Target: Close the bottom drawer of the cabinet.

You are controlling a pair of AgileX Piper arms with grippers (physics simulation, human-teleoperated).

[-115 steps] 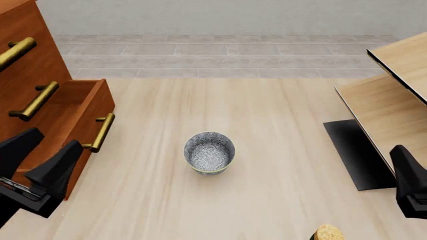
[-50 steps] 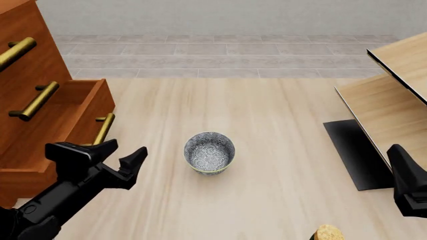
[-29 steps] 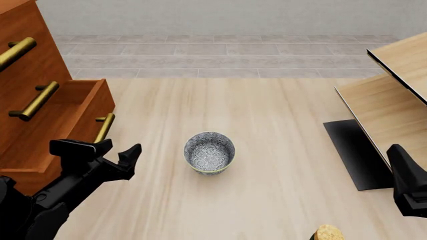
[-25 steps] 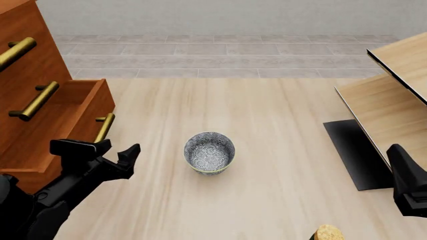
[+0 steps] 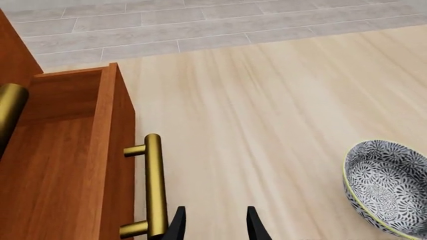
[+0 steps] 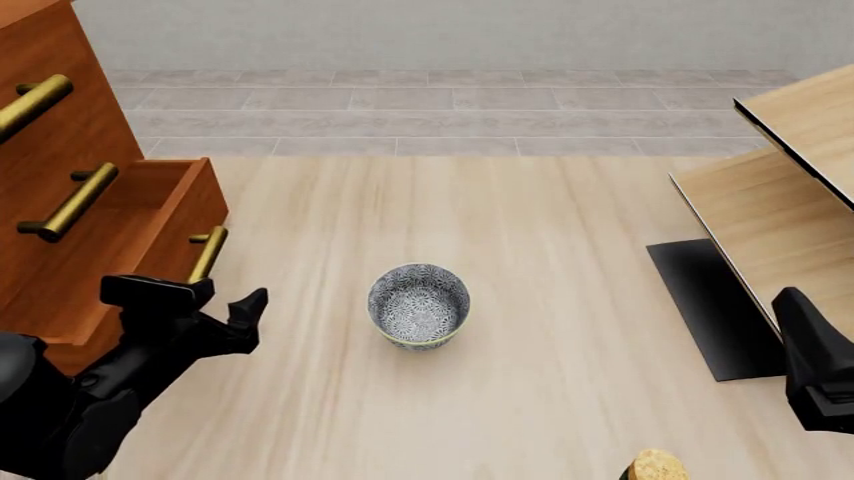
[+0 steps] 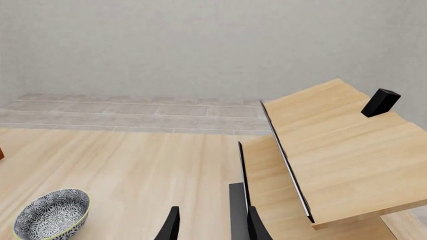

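Note:
The reddish-brown cabinet (image 6: 54, 150) stands at the far left. Its bottom drawer (image 6: 147, 230) is pulled out, and the short brass handle (image 6: 204, 255) on its front faces the table's middle. My left gripper (image 6: 200, 300) hangs open just in front of that handle, at its near end, holding nothing. In the left wrist view the left gripper (image 5: 215, 227) shows one fingertip close beside the handle (image 5: 155, 185) and the drawer (image 5: 67, 165) open. My right gripper (image 7: 211, 227) is open and empty, low at the right edge (image 6: 814, 370).
A patterned bowl (image 6: 418, 305) sits mid-table, right of the left gripper. Pale light-wood furniture with black edging (image 6: 774, 210) and a black mat (image 6: 707, 310) fill the right side. A small cork-coloured object (image 6: 657, 466) lies at the front edge.
My left gripper came out from the lower left, then drifted left toward the drawer front and its handle. The drawer looks slightly further in. The right arm and bowl have not moved.

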